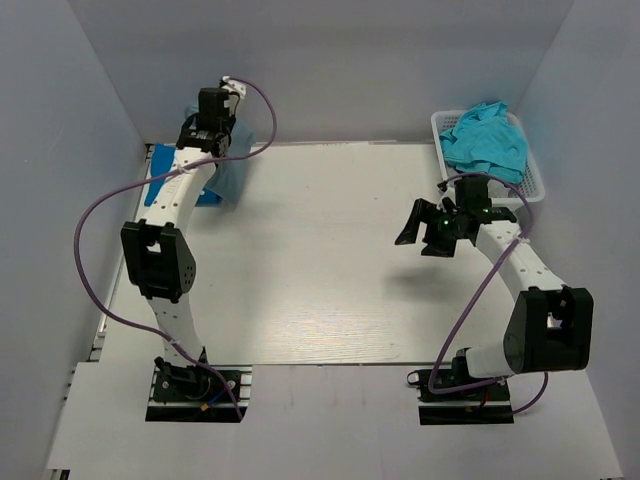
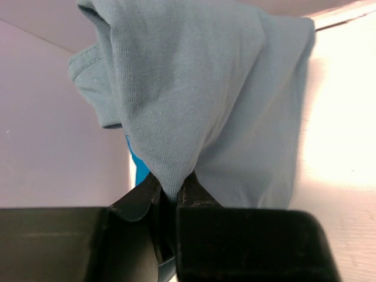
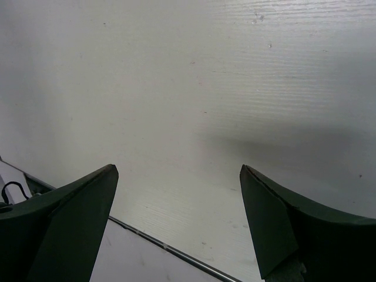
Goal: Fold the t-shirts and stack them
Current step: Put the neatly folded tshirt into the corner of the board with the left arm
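Here the grey-blue t-shirt [image 2: 205,88] hangs lengthwise from the left tool [image 2: 175,189].

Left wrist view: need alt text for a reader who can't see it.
The jaws of the left gripper pinch a fold of a grey-blue t-shirt, which fills most of the frame above them. A sliver of bright blue cloth shows behind it at left, with the pale table to the right.
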Controlling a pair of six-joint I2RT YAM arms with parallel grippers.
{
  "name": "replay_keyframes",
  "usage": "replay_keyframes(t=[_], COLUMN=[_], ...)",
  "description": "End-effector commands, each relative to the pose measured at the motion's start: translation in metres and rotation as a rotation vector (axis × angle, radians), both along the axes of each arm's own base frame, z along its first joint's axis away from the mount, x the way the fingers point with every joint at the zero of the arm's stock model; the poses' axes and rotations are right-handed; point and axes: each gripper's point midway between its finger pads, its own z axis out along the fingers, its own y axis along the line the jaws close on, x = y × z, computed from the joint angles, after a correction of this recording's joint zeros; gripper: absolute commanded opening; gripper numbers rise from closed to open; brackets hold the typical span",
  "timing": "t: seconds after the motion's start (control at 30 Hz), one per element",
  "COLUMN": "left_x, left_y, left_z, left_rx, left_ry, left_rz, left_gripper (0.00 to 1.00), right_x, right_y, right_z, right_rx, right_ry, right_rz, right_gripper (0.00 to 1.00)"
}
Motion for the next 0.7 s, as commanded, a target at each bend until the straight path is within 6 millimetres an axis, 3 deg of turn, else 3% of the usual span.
replay_keyframes(t=[0.0, 0.33, 0.5, 0.53, 0.6, 0.67], left_x=[0.007, 0.017, 0.029, 0.029, 0.036, 0.04], left_y=[0.014, 0.054, 0.072, 0.087, 0.097, 0.113], left_z=[0.049, 0.053, 0.036, 0.03, 0.018, 0.017], left_rx=[-0.033, -0.055, -0.074, -0.071, -0.092, -0.107], left_ry=[-0.124, -0.173, -0.175, -0.166, -0.155, -0.174], left_rz=[-0.014, 0.04, 0.055, 0.081, 0.102, 0.129], left_gripper=[0.0, 0.0, 0.0, 0.0, 0.0, 0.0], right_x=[0.017, 0.036, 0.039, 0.039, 0.04, 0.041], right_y=[0.008, 0.021, 0.025, 0.025, 0.024, 0.024], right_z=[0.018, 0.026, 0.023, 0.023, 0.023, 0.021], right_rx=[0.043, 0.108, 0.131, 0.132, 0.128, 0.123], right_ry=[-0.057, -0.05, -0.029, -0.029, -0.029, -0.024], right_rz=[0.006, 0.026, 0.031, 0.032, 0.024, 0.013], right_gripper=[0.9, 0.9, 0.9, 0.9, 0.9, 0.9])
